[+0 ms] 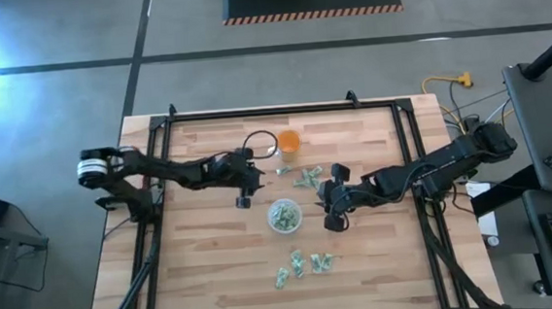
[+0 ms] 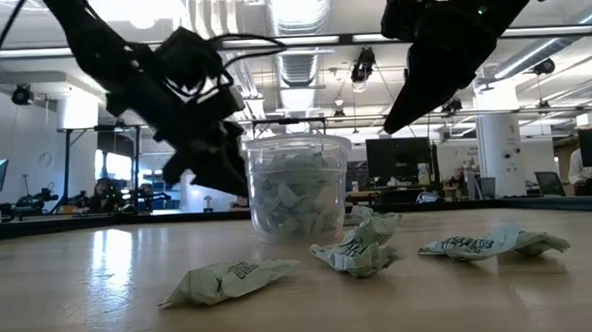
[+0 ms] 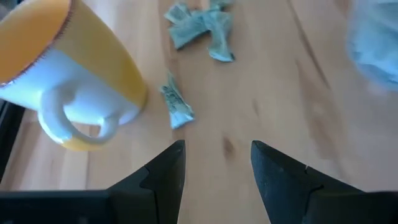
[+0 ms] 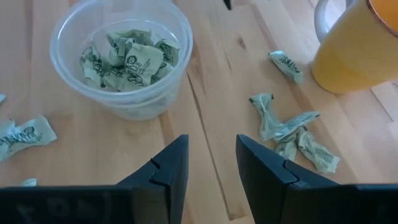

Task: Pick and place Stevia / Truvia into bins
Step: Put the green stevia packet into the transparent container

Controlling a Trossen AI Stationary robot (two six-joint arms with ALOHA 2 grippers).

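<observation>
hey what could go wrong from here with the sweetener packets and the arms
1. The orange mug stands right beside a loose packet; the left gripper, open just short of it, could bump the mug.
2. The packets near the empty, open right gripper lie bunched and crumpled, so its fingers may grab several or slip.
3. The clear cup looks light; an arm's nudge might shift or tip it.

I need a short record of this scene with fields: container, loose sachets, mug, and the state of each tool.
container: clear round cup at table middle, holding many sachets
loose sachets: one cluster beside the mug, another toward the near edge
mug: orange with white handle, upright
left tool: open, empty, above bare wood
right tool: open, empty, beside the cup
</observation>
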